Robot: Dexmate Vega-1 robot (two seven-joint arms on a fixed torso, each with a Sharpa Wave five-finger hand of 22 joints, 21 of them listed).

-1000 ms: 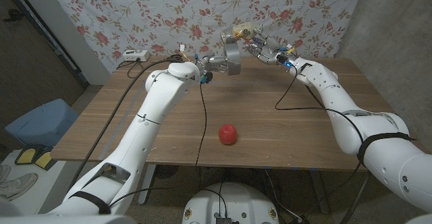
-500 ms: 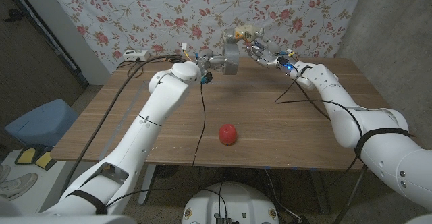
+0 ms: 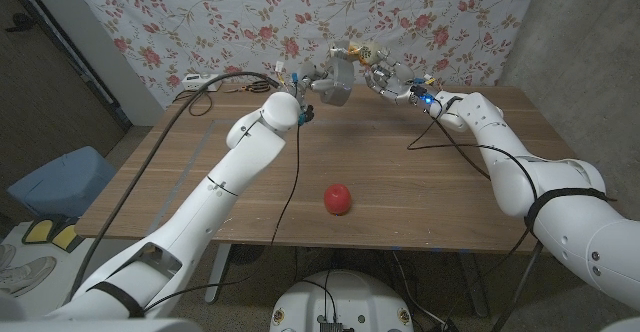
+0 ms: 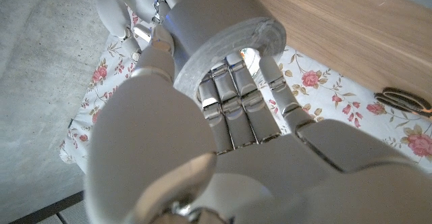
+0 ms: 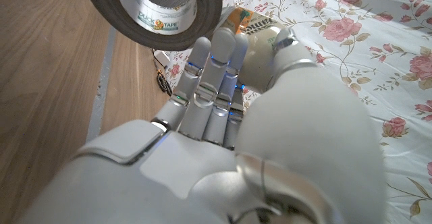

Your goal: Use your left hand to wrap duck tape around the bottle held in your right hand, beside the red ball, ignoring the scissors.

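Observation:
My left hand [image 3: 318, 80] is raised over the table's far edge and grips a grey roll of duck tape [image 3: 336, 83]. The roll sits right beside the small bottle [image 3: 359, 50], which my right hand [image 3: 388, 75] holds up in the air. In the left wrist view my left hand's fingers [image 4: 233, 106] reach through the duck tape roll [image 4: 223, 28]. In the right wrist view the duck tape roll [image 5: 162, 8] hangs just past the fingers of my right hand [image 5: 223, 136], and the bottle [image 5: 253, 30] shows an orange and yellow label. The red ball [image 3: 338, 198] lies on the near part of the table [image 3: 420, 192].
The scissors [image 4: 403, 102] lie on the table near the floral cloth. A white box [image 3: 200, 82] with cables sits at the far left corner. A black cable [image 3: 440, 142] runs across the table under my right arm. A floral backdrop [image 3: 250, 22] hangs behind.
My left hand has turned the tape roll, staying nearly in place beside the bottle. My right hand has stayed nearly in place with the bottle. The ball has not moved.

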